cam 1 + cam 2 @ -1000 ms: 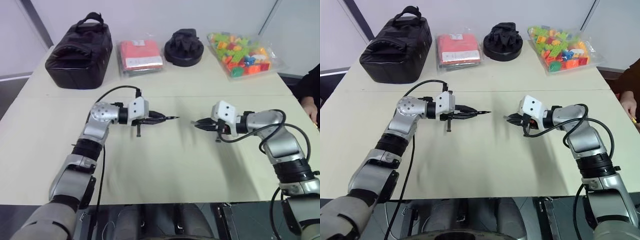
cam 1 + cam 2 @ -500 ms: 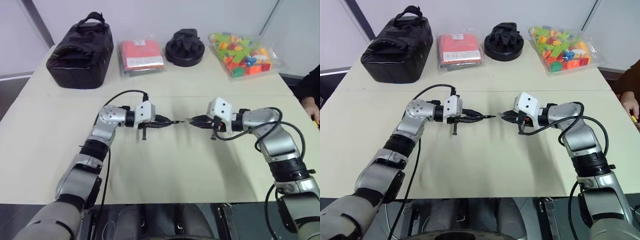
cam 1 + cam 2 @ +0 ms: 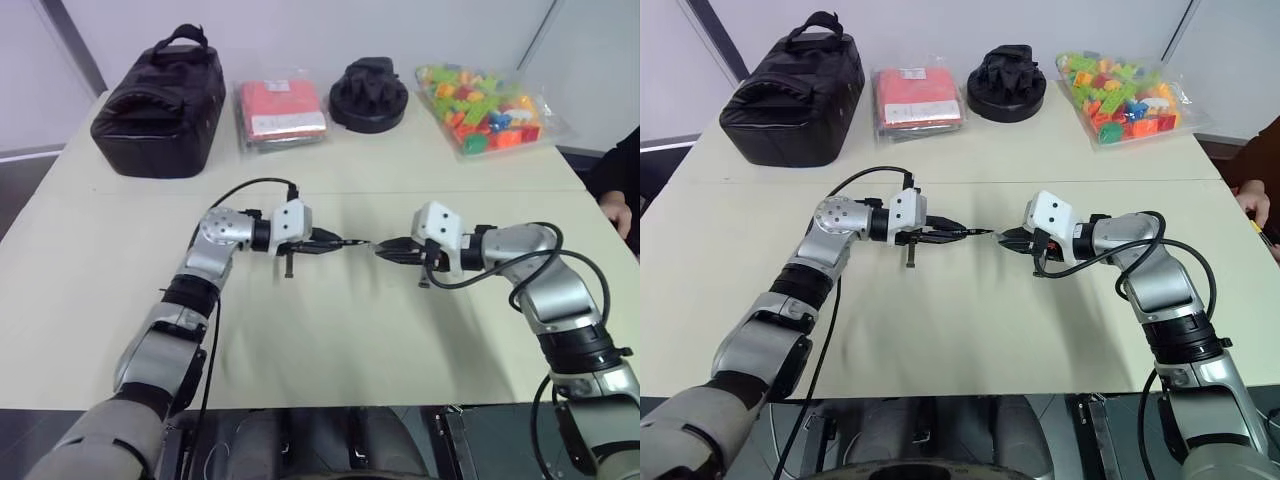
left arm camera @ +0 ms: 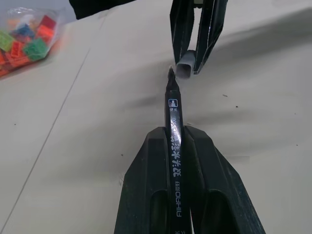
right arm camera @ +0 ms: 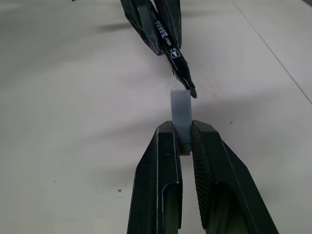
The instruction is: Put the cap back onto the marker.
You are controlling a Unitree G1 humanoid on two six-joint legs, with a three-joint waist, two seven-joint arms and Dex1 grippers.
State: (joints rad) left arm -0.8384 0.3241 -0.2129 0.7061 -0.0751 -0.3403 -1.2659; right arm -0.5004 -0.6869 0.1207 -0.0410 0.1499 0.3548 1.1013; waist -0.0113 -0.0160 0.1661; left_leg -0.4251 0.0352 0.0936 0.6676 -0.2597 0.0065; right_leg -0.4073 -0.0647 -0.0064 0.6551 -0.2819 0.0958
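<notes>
My left gripper is shut on the marker, a dark stick whose pointed tip juts out toward the right arm. Opposite it, my right gripper is shut on the cap, a short light grey tube with its open end facing the marker. Both are held a little above the table's middle. In the right wrist view the marker tip sits right at the cap's mouth, slightly to one side of it. I cannot tell whether the tip is inside.
Along the table's far edge stand a black bag, a red packet, a black round object and a clear bag of coloured bricks. A person's hand rests at the right edge.
The gap between the marker's tip and the cap has closed: one second ago they were clearly apart, now the tip is at the cap's mouth. Both grips are unchanged.
</notes>
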